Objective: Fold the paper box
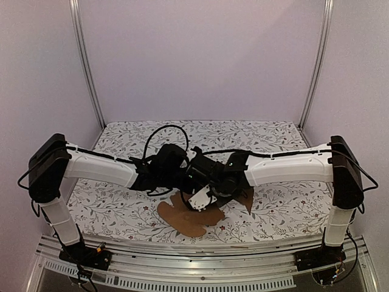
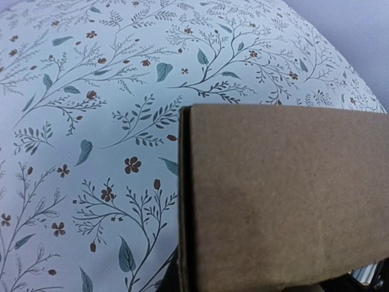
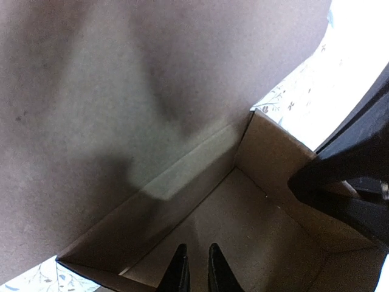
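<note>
Two arms stand at the lower corners of the overhead view, each with smooth white shell segments [image 1: 100,168] joined by boxy black elbow housings [image 1: 47,167]. Thin black cables [image 1: 159,132] loop loosely along the forearms toward chunky black wrist blocks [image 1: 209,173] at centre frame. The black bases [image 1: 85,255] are bolted to a ribbed silver rail [image 1: 194,271]. In the right wrist view, two slim black fingertips [image 3: 179,271] taper to blunt points at the bottom edge.

Paper box [image 1: 194,219] lying near the worktop [image 1: 273,137] centre, toward the near edge, flaps spreading to 6 and 8 o'clock, one panel raised at 3 o'clock. Left end effector [image 1: 193,182] and right end effector [image 1: 205,196] meeting directly above it, arms reaching in from 9 and 3 o'clock. In the right wrist view, fingertips [image 3: 214,267] down inside the box's hollow, walls standing at 9 and 2 o'clock.
</note>
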Tool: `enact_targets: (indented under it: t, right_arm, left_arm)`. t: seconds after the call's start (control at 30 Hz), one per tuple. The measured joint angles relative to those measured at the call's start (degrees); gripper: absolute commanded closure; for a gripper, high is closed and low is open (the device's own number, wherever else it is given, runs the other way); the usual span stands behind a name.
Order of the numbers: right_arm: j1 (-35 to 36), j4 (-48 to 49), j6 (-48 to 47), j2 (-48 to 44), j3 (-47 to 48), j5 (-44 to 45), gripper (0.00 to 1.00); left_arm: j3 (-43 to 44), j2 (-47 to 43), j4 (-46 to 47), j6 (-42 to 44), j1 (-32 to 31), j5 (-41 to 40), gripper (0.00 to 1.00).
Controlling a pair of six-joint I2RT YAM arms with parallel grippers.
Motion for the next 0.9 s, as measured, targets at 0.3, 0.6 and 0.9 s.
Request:
enact_targets:
  t: [0.3, 0.6, 0.9]
  right_arm:
    - [0.0, -1.6, 7.8, -1.4, -0.5, -5.9, 0.83]
    - [-1.7, -12.6, 18.8, -19.4, 11.2, -25.1, 0.67]
    - [-31.1, -11.2, 23.0, -31.4, -6.2, -40.7, 0.49]
  left_arm:
    - [-2.7, -0.1, 1.8, -1.3, -0.5, 0.3, 1.0]
    - [-3.0, 2.6, 2.4, -3.0, -0.3, -3.8, 1.0]
    - [-5.4, -0.2, 3.1, -3.4, -0.3, -6.2, 1.0]
